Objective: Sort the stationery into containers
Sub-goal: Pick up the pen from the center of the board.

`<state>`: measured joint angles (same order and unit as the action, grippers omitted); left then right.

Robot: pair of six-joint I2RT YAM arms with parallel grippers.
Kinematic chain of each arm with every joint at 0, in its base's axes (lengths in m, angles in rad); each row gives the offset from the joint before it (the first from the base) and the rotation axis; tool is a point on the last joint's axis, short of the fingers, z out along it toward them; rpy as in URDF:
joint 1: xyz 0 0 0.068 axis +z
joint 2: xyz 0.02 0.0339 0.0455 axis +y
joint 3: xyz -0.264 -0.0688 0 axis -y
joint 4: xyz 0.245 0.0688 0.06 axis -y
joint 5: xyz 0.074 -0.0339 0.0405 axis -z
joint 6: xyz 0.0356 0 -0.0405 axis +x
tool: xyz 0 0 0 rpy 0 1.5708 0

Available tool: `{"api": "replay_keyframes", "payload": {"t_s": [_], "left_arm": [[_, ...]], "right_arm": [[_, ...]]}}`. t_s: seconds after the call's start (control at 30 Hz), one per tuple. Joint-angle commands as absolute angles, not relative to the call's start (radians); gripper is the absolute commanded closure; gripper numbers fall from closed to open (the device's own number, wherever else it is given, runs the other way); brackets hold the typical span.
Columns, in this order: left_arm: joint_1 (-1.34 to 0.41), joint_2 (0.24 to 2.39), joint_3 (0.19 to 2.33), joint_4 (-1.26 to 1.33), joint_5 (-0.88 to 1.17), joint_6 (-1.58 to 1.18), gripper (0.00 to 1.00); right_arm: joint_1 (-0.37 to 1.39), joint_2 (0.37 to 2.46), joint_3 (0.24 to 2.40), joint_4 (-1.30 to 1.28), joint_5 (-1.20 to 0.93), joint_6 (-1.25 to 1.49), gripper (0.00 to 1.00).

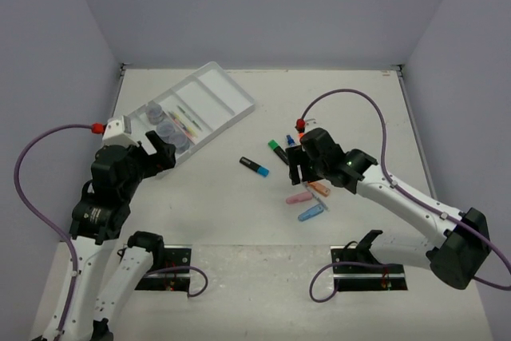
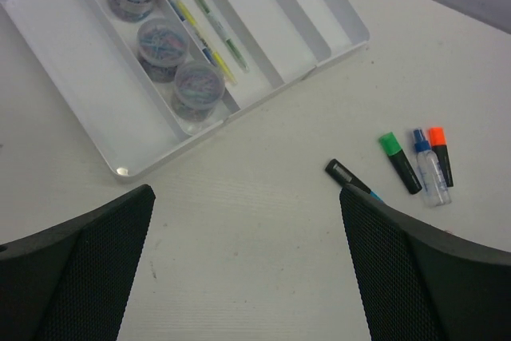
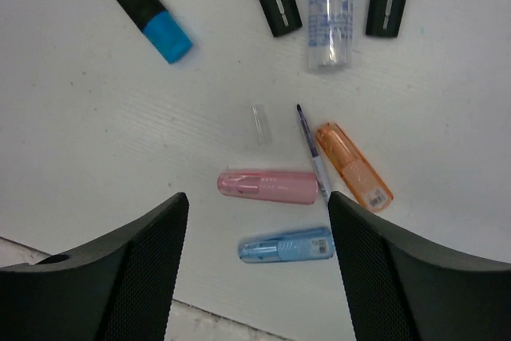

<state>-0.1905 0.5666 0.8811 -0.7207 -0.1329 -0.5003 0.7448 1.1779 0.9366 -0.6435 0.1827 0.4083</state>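
Hovering over the pink piece [image 3: 267, 186], orange piece [image 3: 354, 165] and blue piece [image 3: 287, 247], the right gripper [image 3: 255, 217] is spread and empty. Left gripper [image 2: 246, 213], likewise released, overlooks the tray [image 2: 72, 69] holding 3 jars [image 2: 162, 45] and pens [image 2: 209, 29].

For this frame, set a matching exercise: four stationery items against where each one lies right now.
Things
1. three clear round plastic jars
2. black highlighter with blue cap
3. clear bottle with blue cap
4. pink translucent oblong piece

Places
A. between the green-capped highlighter and the orange-capped highlighter
B. beside the blue oblong piece
C. in one compartment of the white plastic tray
D. alone on the table, between the tray and the other loose items

Pairs: 1-C, 2-D, 3-A, 4-B
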Motion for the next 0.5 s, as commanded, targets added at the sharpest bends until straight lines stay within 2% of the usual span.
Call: {"api": "replay_keyframes", "payload": {"t_s": [0.0,0.2,0.27,0.4,0.47], "left_arm": [[-0.19,0.534,0.851,-0.715,-0.073,-0.426,0.0],[-0.192,0.542,0.836,-0.701,-0.04,-0.423,0.0],[-0.193,0.529,0.835,-0.701,-0.04,-0.423,0.0],[-0.193,0.537,0.834,-0.698,-0.029,-0.42,0.0],[-0.193,0.546,0.836,-0.696,-0.022,-0.419,0.0]], "right_arm": [[0.741,1.193,0.925,-0.758,0.225,0.456,0.36],[0.699,1.269,0.918,-0.81,0.183,0.454,0.46],[0.682,1.31,0.923,-0.814,0.16,0.445,0.53],[0.663,1.383,0.949,-0.836,0.152,0.419,0.57],[0.657,1.414,0.96,-0.842,0.14,0.393,0.62]]}}
